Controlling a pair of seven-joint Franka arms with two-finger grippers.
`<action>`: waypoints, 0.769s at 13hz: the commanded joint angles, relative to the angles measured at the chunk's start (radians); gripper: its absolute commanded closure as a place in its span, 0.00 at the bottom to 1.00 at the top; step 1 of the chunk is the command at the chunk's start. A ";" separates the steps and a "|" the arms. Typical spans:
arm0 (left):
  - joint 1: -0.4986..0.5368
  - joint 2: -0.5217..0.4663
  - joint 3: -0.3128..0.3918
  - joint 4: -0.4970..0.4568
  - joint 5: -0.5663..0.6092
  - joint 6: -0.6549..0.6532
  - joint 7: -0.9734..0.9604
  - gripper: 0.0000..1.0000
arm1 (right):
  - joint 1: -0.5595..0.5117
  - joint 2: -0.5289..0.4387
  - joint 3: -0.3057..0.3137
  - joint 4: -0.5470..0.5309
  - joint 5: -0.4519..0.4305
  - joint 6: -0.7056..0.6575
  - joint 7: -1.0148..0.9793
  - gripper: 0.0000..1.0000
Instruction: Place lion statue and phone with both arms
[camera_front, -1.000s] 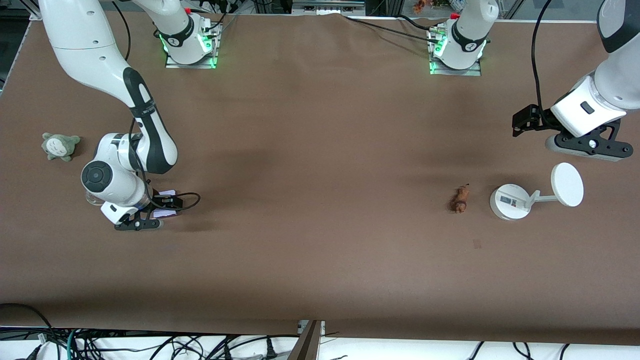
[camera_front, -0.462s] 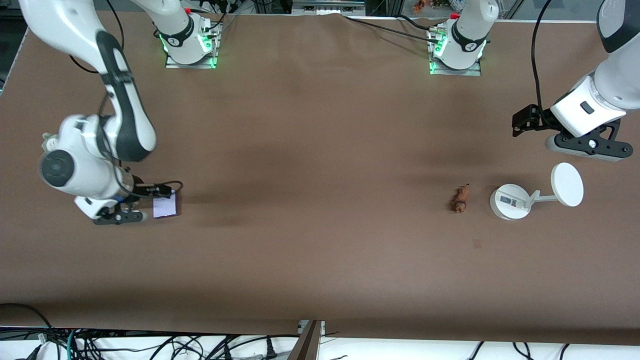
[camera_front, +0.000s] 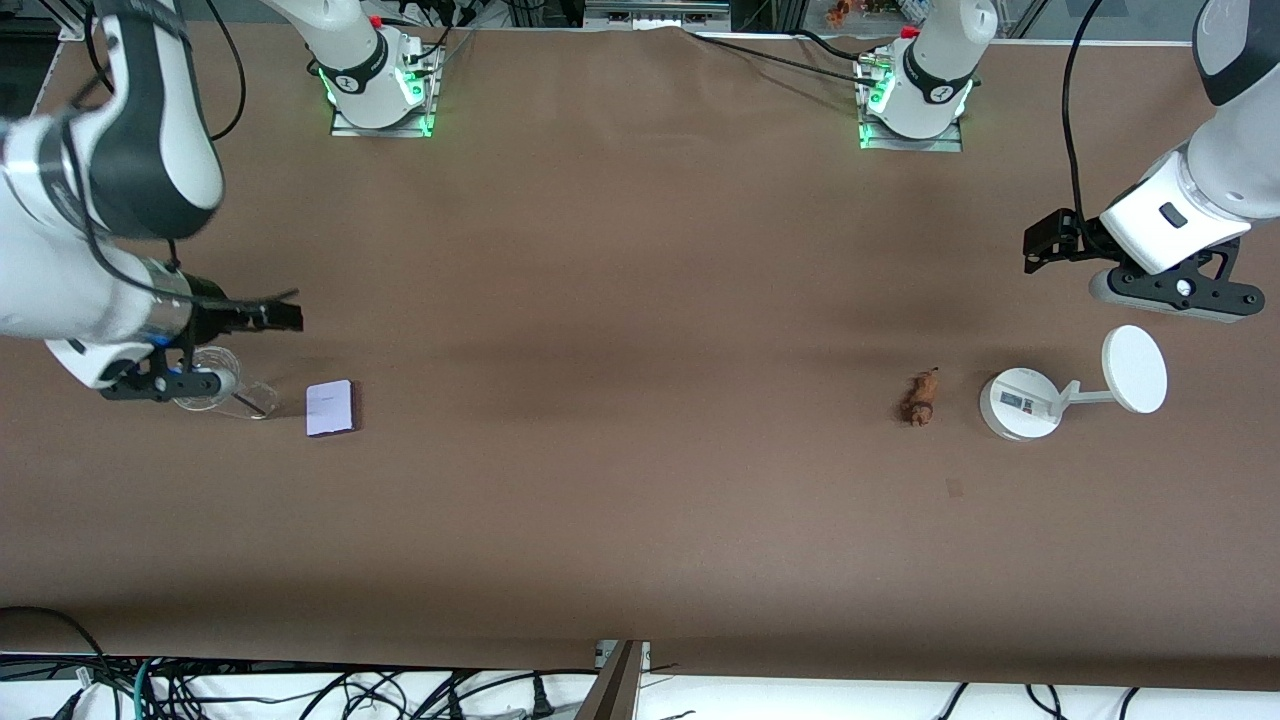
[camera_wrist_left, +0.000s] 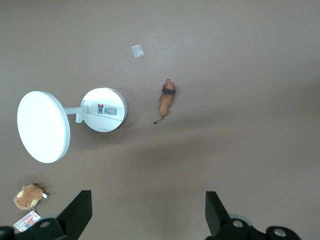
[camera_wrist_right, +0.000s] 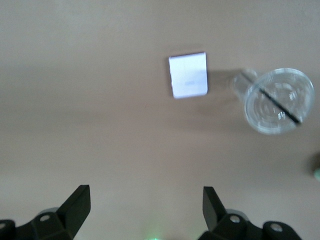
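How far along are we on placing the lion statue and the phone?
Both look set down. The phone lies flat on the table beside a clear cup. The lion statue lies beside the white stand. Nothing is in hand: the right gripper hangs open above the table near the cup, and the left gripper is open over its end. Little seems left except parking the arms.
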 joint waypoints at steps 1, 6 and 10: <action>0.000 -0.021 -0.007 -0.011 -0.021 -0.021 0.004 0.00 | 0.008 -0.049 0.002 0.081 0.014 -0.161 0.047 0.01; 0.002 -0.019 -0.015 -0.009 -0.015 -0.023 0.004 0.00 | 0.003 -0.154 -0.009 0.088 -0.002 -0.233 0.037 0.01; 0.002 -0.019 -0.015 -0.009 -0.014 -0.021 0.004 0.00 | 0.003 -0.129 -0.009 0.081 -0.003 -0.223 0.047 0.01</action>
